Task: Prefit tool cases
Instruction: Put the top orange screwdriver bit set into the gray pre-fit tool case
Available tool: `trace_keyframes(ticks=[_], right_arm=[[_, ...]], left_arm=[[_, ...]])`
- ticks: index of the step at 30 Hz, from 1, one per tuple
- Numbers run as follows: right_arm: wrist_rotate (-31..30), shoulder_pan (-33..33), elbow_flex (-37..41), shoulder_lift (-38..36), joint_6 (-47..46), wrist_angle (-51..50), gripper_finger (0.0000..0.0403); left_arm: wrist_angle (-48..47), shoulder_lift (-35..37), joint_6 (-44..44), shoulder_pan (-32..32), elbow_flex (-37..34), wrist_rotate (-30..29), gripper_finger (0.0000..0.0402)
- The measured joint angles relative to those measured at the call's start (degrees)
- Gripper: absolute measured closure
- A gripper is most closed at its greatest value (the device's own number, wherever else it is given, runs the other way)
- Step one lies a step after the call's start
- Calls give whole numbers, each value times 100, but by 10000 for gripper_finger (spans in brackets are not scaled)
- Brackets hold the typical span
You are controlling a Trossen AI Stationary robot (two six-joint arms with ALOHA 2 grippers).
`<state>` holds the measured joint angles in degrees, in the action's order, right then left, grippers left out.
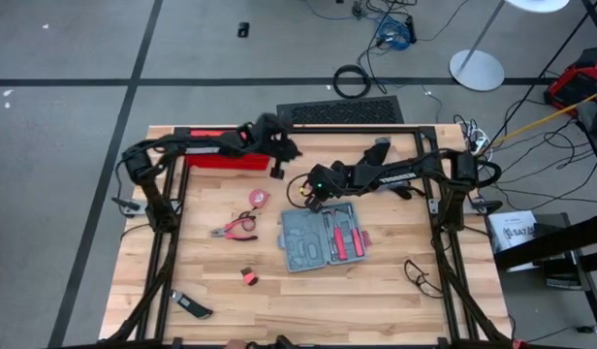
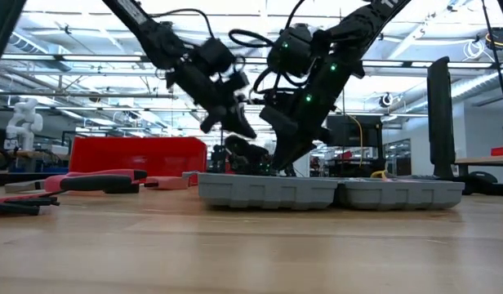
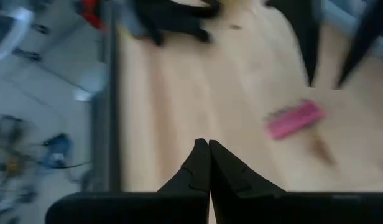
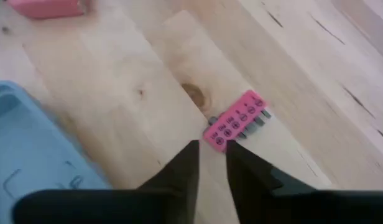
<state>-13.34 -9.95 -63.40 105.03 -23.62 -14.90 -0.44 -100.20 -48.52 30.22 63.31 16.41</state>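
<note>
Tool case (image 1: 321, 238), blue-grey and lying open flat on the wooden table (image 1: 376, 310), is sitting just below and beside the right gripper (image 1: 315, 204) in the high view, with red-handled tools (image 1: 344, 236) lying in its grey recesses. The right gripper is hovering low over the bare wood near the case's upper left corner, its two dark fingers (image 4: 185, 168) standing slightly apart with nothing between them. Just ahead of its fingertips a pink bit holder (image 4: 236, 119) is lying on the table, untouched; a corner of the case (image 4: 30, 155) is showing to one side of the fingers.

Left gripper (image 1: 277, 173) is hanging in the air well apart from the case, beyond the right gripper and close to the long red box (image 1: 221, 155) at the table's far edge. Its fingers (image 3: 198, 165) are pressed together and gripping nothing. Red-handled pliers (image 1: 233, 230) and a small red round object (image 1: 257, 197) are lying to the left of the case.
</note>
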Motion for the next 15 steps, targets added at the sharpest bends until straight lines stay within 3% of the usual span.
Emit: trace_keyframes(ticks=[8,12,15], right_arm=[[-302,-348,-6,66,-710,503,233],[-175,-420,-4,334,-710,1017,215],[47,-435,-4,517,-757,1121,214]], left_arm=[[-56,1144,139,666,-2,603,401],[-7,1654,520,890,-2,1169,401],[-17,1913,851,958,-2,1237,401]])
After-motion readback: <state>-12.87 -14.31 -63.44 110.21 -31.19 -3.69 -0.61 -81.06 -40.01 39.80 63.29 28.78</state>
